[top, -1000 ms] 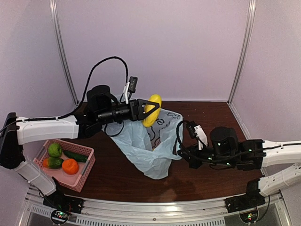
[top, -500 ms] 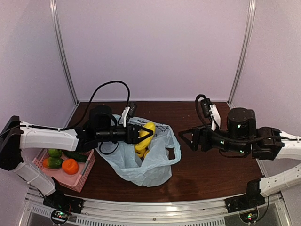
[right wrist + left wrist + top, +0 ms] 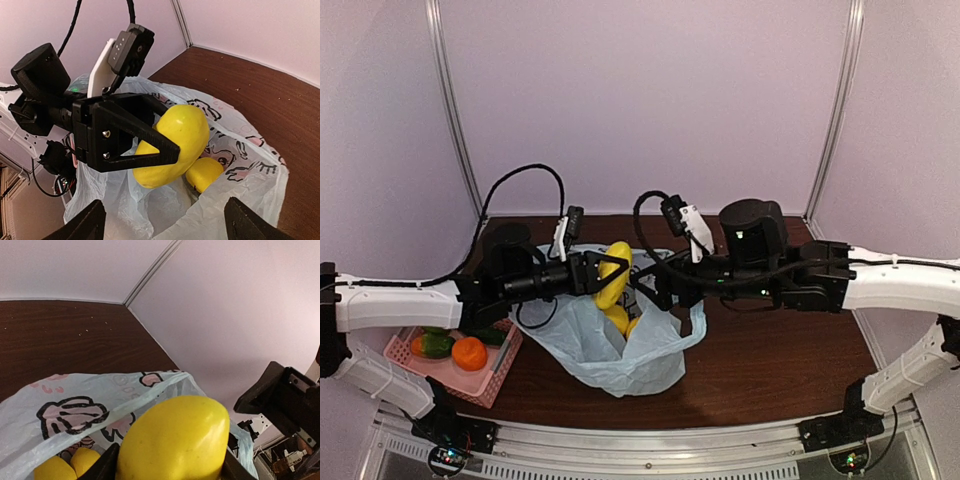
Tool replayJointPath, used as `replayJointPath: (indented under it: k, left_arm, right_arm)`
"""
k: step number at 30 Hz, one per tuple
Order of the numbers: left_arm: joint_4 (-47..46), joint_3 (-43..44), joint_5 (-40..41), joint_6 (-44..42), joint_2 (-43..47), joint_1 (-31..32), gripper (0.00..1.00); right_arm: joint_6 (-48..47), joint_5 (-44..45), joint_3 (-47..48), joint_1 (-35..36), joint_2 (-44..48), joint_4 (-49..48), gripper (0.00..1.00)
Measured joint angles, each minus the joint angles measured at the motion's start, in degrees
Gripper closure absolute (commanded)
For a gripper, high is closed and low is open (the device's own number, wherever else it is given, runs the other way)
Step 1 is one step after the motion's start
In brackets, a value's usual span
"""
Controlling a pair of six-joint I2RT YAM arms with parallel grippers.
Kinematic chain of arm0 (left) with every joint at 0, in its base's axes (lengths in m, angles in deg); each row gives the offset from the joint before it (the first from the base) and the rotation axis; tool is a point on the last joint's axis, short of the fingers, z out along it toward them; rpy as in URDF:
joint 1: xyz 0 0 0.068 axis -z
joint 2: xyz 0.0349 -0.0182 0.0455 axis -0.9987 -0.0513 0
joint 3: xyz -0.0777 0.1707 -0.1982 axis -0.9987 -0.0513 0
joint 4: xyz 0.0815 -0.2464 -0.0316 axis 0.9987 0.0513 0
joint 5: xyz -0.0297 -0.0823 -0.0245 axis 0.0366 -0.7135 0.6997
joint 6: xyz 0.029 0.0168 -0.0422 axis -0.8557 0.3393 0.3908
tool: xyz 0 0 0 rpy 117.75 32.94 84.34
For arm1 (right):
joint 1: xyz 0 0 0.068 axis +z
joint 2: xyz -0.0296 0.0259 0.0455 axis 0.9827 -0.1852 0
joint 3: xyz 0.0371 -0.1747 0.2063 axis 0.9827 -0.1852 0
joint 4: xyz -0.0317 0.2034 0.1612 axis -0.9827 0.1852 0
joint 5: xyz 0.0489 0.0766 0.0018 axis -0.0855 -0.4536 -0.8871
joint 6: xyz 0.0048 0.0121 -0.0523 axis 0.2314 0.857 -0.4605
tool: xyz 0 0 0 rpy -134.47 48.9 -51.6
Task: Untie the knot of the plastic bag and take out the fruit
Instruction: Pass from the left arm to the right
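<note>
The plastic bag lies crumpled mid-table, pale blue with cartoon prints, its mouth gaping; no knot shows. My left gripper is shut on a yellow oval fruit just above the bag's mouth. The left wrist view is filled by that fruit between the fingers, with bag behind it. Two more yellow fruit lie inside the bag. My right gripper hovers open over the bag's right rim. In its view it faces the held fruit, another yellow one and the bag.
A pink basket stands at the near left, holding an orange fruit, a green one and a dark cucumber-like one. White walls enclose the table on three sides. The two arms nearly meet above the bag.
My right gripper let go of the bag, opened, and swung left over the bag. My left gripper came down and left with the yellow fruit. The bag has slumped.
</note>
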Motion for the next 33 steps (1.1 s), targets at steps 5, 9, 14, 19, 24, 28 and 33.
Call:
replayJointPath:
  k: [5, 9, 14, 19, 24, 28, 33]
  left_arm:
    - [0.04, -1.36, 2.43, 3.15, 2.1, 0.0, 0.53]
    - [0.04, -1.38, 2.54, 4.52, 2.16, 0.0, 0.53]
    - [0.15, -1.4, 2.67, 5.27, 2.25, 0.0, 0.53]
    - [0.74, -1.55, 3.52, 5.7, 2.6, -0.35, 0.53]
    - [0.76, -1.88, 4.39, 6.23, 2.67, -0.5, 0.53]
    - [0.66, -1.9, 4.28, 6.75, 2.67, -0.44, 0.53]
    - [0.42, -1.95, 4.76, 6.8, 2.69, -0.72, 0.49]
  right_arm:
    - [-0.79, -6.84, 0.22, -0.09, -5.81, -4.11, 0.31]
    - [-1.07, -9.62, 0.5, -0.15, -8.7, -7.91, 0.31]
    - [-1.11, -10.45, 1.18, -0.52, -12.85, -10.93, 0.31]
    - [-1.07, -10.14, 2.49, -1.11, -16.33, -12.46, 0.26]
    - [-1.14, -9.68, 3.48, -1.62, -19.04, -14.34, 0.25]
    - [-1.01, -8.74, 4.33, -1.64, -21.05, -15.65, 0.29]
    - [1.05, -7.69, 4.42, -1.97, -21.9, -17.18, 0.47]
